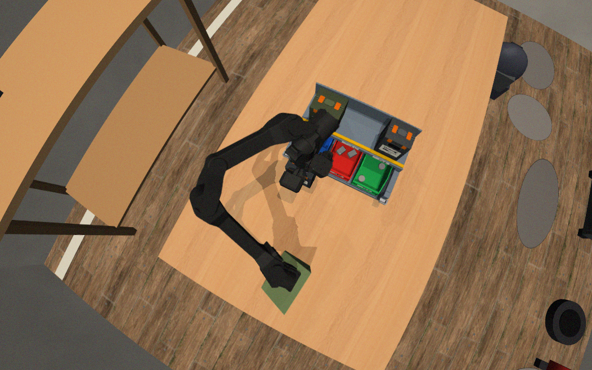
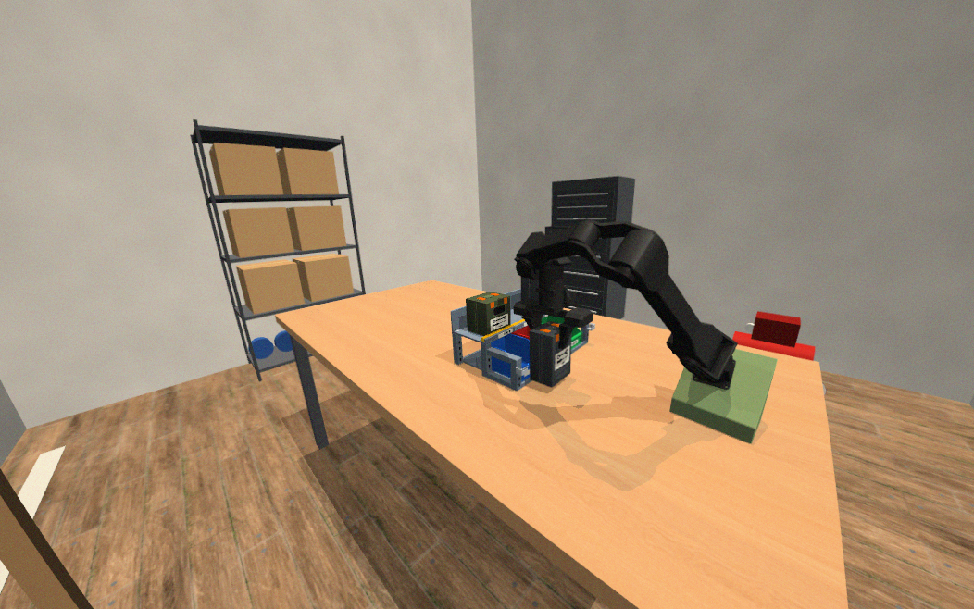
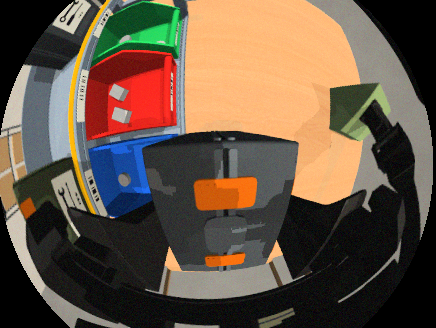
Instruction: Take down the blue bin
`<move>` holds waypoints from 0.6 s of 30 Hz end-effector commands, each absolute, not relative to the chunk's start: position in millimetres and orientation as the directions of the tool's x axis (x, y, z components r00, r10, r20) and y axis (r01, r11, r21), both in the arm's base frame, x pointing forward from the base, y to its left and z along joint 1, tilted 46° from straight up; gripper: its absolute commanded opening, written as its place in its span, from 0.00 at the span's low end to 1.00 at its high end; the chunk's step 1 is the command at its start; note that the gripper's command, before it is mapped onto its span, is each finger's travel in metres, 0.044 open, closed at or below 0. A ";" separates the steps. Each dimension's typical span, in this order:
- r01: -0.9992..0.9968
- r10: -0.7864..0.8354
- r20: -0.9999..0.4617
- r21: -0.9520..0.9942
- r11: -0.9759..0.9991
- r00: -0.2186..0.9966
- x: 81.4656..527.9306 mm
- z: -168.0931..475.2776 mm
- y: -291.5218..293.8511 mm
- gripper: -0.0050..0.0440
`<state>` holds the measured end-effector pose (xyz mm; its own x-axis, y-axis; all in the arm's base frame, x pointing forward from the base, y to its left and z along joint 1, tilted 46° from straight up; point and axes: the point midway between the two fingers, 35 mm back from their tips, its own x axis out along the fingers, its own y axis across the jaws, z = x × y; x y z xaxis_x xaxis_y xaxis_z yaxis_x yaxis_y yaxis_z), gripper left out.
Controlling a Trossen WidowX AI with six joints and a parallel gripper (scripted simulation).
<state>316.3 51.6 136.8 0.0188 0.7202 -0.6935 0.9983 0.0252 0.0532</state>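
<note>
The blue open bin sits upright in the lower front row of the grey shelf, at the end nearest the olive case. A grey round part lies in it. My gripper points down in front of this bin. It is shut on a dark grey case with orange latches, one finger on each side. The case stands upright close in front of the blue bin and hides part of it. Whether its bottom touches the table is unclear.
The red bin and green bin sit beside the blue bin. An olive case and another dark grey case stand on the upper level. My arm's base stands on a green block.
</note>
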 end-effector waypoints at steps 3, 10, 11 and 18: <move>0.996 0.714 -0.697 0.087 0.001 0.060 317.7 147.1 43.5 0.10; 0.996 0.715 -0.697 0.084 0.005 0.055 317.7 146.1 44.8 0.10; 0.996 0.714 -0.697 0.087 0.001 0.060 317.7 147.1 43.5 0.10; 0.996 0.714 -0.697 0.087 0.001 0.060 317.7 147.1 43.5 0.10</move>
